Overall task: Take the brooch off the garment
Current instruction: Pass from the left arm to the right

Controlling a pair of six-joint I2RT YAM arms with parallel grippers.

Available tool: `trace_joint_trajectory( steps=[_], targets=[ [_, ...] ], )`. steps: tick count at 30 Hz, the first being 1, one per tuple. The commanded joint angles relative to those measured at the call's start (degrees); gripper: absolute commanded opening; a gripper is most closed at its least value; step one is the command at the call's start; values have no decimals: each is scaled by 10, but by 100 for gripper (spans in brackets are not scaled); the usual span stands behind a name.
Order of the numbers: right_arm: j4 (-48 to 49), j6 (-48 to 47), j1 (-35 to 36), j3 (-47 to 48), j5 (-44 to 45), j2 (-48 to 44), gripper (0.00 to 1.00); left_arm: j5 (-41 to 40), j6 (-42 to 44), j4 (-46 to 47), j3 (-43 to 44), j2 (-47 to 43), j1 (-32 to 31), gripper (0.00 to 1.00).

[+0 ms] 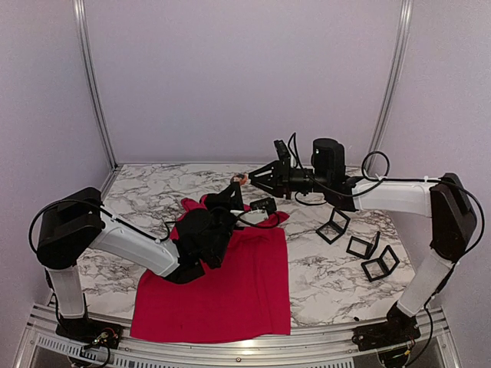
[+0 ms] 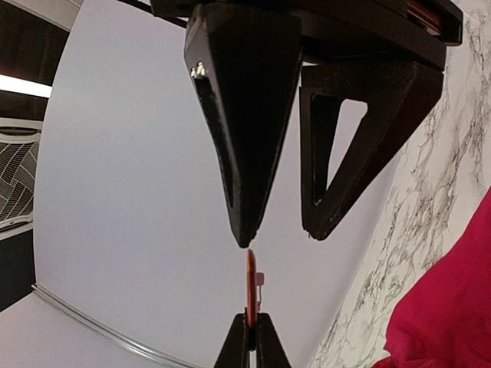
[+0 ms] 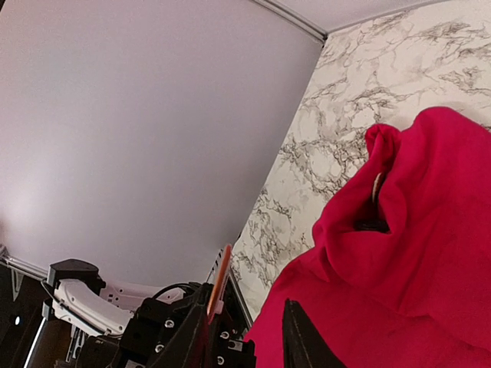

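The garment [image 1: 230, 287], a red T-shirt, lies on the marble table, bunched up at its far end [image 3: 406, 230]. My left gripper [image 2: 252, 341] is raised above it and shut on the lower edge of the brooch [image 2: 250, 287], a thin orange disc seen edge-on with a small clasp on its back. The brooch [image 1: 241, 179] hangs clear of the cloth. My right gripper [image 3: 245, 341] comes in from the right with its jaws apart. One of its fingers [image 2: 245, 153] ends just above the brooch's top edge. In the right wrist view the brooch [image 3: 220, 280] lies beside my left-hand finger.
Three small black open frames [image 1: 334, 226], [image 1: 362, 245], [image 1: 381, 263] stand on the marble right of the shirt. A small black piece [image 1: 262, 205] lies at the shirt's far edge. Metal rails run along the table's near edge [image 1: 245, 356].
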Motion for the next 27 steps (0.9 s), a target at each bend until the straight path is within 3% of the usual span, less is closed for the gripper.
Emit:
trace_joint_trajectory(
  steps=[1, 16, 25, 27],
  targets=[
    [18, 7, 5, 23, -5, -1, 31, -13, -2, 35, 14, 14, -4, 0],
    [14, 12, 25, 38, 0, 17, 23, -16, -7, 16, 15, 14, -4, 0],
    [10, 12, 28, 43, -1, 20, 0, -20, -4, 10, 15, 11, -5, 0],
    [8, 12, 29, 44, 0, 20, 0, -21, -6, 8, 16, 10, -5, 0]
  ],
)
